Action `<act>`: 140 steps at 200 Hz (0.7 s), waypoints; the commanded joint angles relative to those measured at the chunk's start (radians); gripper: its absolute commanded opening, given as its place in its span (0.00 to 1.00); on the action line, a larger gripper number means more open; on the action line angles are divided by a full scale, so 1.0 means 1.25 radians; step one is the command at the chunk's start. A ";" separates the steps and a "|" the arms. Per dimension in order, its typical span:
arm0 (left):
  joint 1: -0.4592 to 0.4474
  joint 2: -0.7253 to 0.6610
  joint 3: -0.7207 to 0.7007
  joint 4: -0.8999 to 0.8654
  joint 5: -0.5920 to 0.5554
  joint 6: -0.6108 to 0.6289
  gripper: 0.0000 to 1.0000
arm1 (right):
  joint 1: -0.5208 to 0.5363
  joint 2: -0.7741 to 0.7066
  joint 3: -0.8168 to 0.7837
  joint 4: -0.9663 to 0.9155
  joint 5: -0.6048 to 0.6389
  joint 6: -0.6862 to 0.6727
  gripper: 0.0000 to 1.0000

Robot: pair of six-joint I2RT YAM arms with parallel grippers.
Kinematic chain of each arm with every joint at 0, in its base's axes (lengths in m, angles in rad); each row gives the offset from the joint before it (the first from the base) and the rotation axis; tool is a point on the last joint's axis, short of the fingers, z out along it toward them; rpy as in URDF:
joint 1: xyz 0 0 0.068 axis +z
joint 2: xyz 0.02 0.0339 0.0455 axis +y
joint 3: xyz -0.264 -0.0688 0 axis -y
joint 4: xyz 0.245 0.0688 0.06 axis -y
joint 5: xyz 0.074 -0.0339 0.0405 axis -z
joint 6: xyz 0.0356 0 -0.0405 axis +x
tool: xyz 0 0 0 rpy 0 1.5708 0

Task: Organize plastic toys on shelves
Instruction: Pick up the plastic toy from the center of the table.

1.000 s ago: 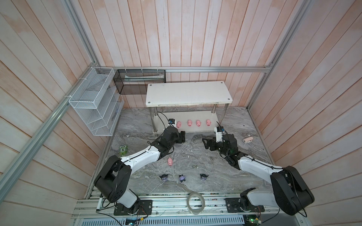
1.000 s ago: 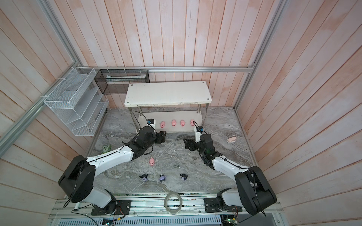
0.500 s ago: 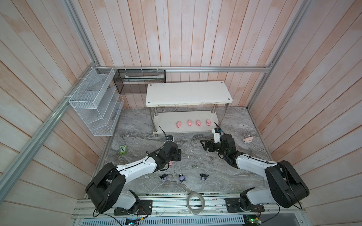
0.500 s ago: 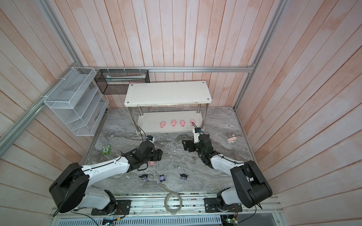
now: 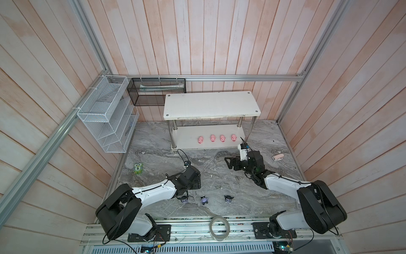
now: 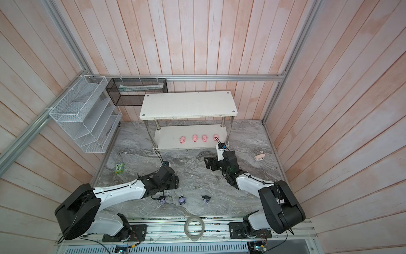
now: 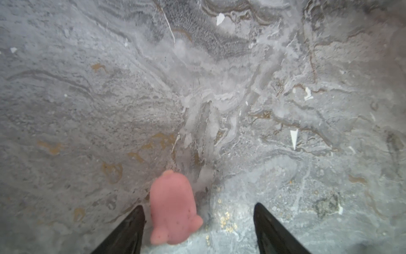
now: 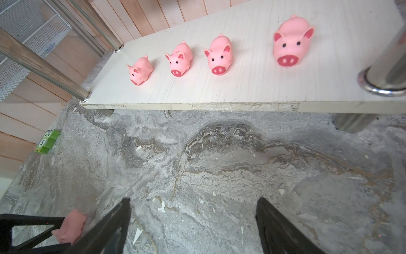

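The left gripper (image 7: 198, 205) hangs low over the grey marble tabletop (image 5: 219, 171). Its fingers (image 7: 127, 231) stand apart, and a fifth pig (image 7: 173, 209) lies on the tabletop between them, not clamped. The pig sits close against one finger, but the blurred wrist view does not show whether the two touch.

The right gripper (image 8: 193, 199) hovers near the front edge of the shelves (image 5: 211, 105), its fingers spread wide with nothing between them. On the lower board (image 8: 241, 92) four pigs (image 8: 219, 56) stand in a row (all upright, snouts toward the arms).

Three figurines (image 5: 204, 199), black, purple and white, stand in a line on the tabletop nearer the arms' bases. The one at the left end is just beside the left arm. A green toy (image 5: 138, 169) marked "5" stands well apart, by the wall on the left arm's side.
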 commanded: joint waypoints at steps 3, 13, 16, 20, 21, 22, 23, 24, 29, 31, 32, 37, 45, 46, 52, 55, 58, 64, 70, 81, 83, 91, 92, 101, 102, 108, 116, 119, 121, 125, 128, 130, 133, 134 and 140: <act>-0.013 0.014 0.003 -0.025 -0.034 -0.032 0.76 | -0.003 0.007 0.008 0.018 -0.009 0.007 0.89; -0.016 0.021 0.004 -0.027 -0.037 -0.038 0.74 | -0.003 0.012 0.011 0.018 -0.012 0.006 0.89; -0.016 0.022 0.005 -0.029 -0.038 -0.041 0.73 | -0.003 0.012 0.012 0.018 -0.012 0.007 0.89; -0.016 0.024 0.005 -0.030 -0.039 -0.043 0.72 | -0.003 0.014 0.013 0.018 -0.013 0.008 0.89; -0.016 0.025 0.005 -0.030 -0.039 -0.044 0.72 | -0.003 0.014 0.013 0.019 -0.014 0.008 0.89; -0.017 0.025 0.005 -0.030 -0.040 -0.044 0.72 | -0.003 0.014 0.013 0.019 -0.014 0.008 0.89; -0.018 0.026 0.005 -0.030 -0.040 -0.045 0.72 | -0.003 0.014 0.013 0.019 -0.014 0.008 0.89; -0.018 0.026 0.005 -0.031 -0.040 -0.045 0.72 | -0.003 0.015 0.013 0.020 -0.014 0.008 0.89; -0.018 0.029 0.005 -0.030 -0.041 -0.046 0.72 | -0.003 0.015 0.013 0.020 -0.015 0.008 0.89; -0.019 0.030 0.005 -0.028 -0.041 -0.046 0.71 | -0.003 0.016 0.012 0.020 -0.016 0.009 0.89; -0.019 0.030 0.006 -0.029 -0.041 -0.046 0.71 | -0.003 0.016 0.013 0.020 -0.016 0.009 0.89; -0.018 0.032 0.005 -0.027 -0.040 -0.047 0.70 | -0.002 0.017 0.012 0.021 -0.016 0.010 0.89; -0.019 0.033 0.007 -0.029 -0.042 -0.050 0.68 | -0.003 0.018 0.013 0.021 -0.016 0.009 0.89; -0.019 0.033 0.007 -0.029 -0.042 -0.051 0.68 | -0.003 0.018 0.013 0.020 -0.017 0.009 0.89; -0.020 0.036 0.007 -0.029 -0.044 -0.052 0.67 | -0.003 0.019 0.013 0.021 -0.017 0.010 0.89; -0.018 0.037 0.007 -0.029 -0.045 -0.052 0.67 | -0.002 0.019 0.014 0.022 -0.018 0.010 0.89; -0.019 0.037 0.007 -0.029 -0.046 -0.052 0.67 | -0.003 0.020 0.013 0.021 -0.018 0.009 0.89; -0.019 0.039 0.007 -0.027 -0.049 -0.053 0.66 | -0.002 0.021 0.014 0.022 -0.017 0.009 0.89; -0.019 0.041 0.006 -0.025 -0.051 -0.052 0.65 | -0.003 0.023 0.015 0.021 -0.018 0.008 0.89; -0.019 0.043 0.006 -0.022 -0.059 -0.052 0.62 | -0.003 0.026 0.016 0.022 -0.017 0.008 0.89; -0.020 0.043 0.007 -0.021 -0.060 -0.053 0.61 | -0.003 0.027 0.016 0.022 -0.017 0.008 0.89; -0.020 0.047 0.007 -0.019 -0.063 -0.052 0.58 | -0.003 0.030 0.018 0.021 -0.018 0.007 0.89; -0.020 0.048 0.007 -0.018 -0.064 -0.052 0.58 | -0.003 0.030 0.019 0.021 -0.019 0.006 0.89; -0.019 0.052 0.010 -0.019 -0.067 -0.051 0.55 | -0.003 0.033 0.020 0.022 -0.020 0.008 0.89; -0.019 0.052 0.011 -0.020 -0.067 -0.051 0.54 | -0.003 0.033 0.020 0.021 -0.020 0.008 0.89; -0.019 0.056 0.013 -0.020 -0.068 -0.050 0.53 | -0.003 0.034 0.021 0.022 -0.021 0.008 0.89; -0.018 0.060 0.017 -0.020 -0.071 -0.049 0.53 | -0.003 0.035 0.022 0.021 -0.021 0.007 0.89; -0.020 0.062 0.018 -0.020 -0.072 -0.049 0.52 | -0.003 0.035 0.022 0.022 -0.021 0.007 0.89; -0.020 0.063 0.018 -0.020 -0.072 -0.047 0.52 | -0.003 0.036 0.023 0.022 -0.021 0.007 0.89; -0.019 0.066 0.018 -0.020 -0.072 -0.047 0.50 | -0.003 0.037 0.023 0.022 -0.021 0.007 0.89; -0.019 0.067 0.019 -0.020 -0.073 -0.046 0.50 | -0.003 0.037 0.025 0.022 -0.022 0.006 0.89; -0.019 0.068 0.021 -0.020 -0.074 -0.045 0.49 | -0.003 0.037 0.024 0.022 -0.022 0.005 0.89; -0.020 0.070 0.022 -0.019 -0.075 -0.044 0.48 | -0.003 0.039 0.026 0.022 -0.022 0.006 0.89; -0.020 0.070 0.022 -0.019 -0.075 -0.044 0.48 | -0.003 0.039 0.026 0.022 -0.022 0.005 0.89; -0.019 0.072 0.024 -0.020 -0.076 -0.043 0.46 | -0.003 0.039 0.025 0.020 -0.022 0.004 0.89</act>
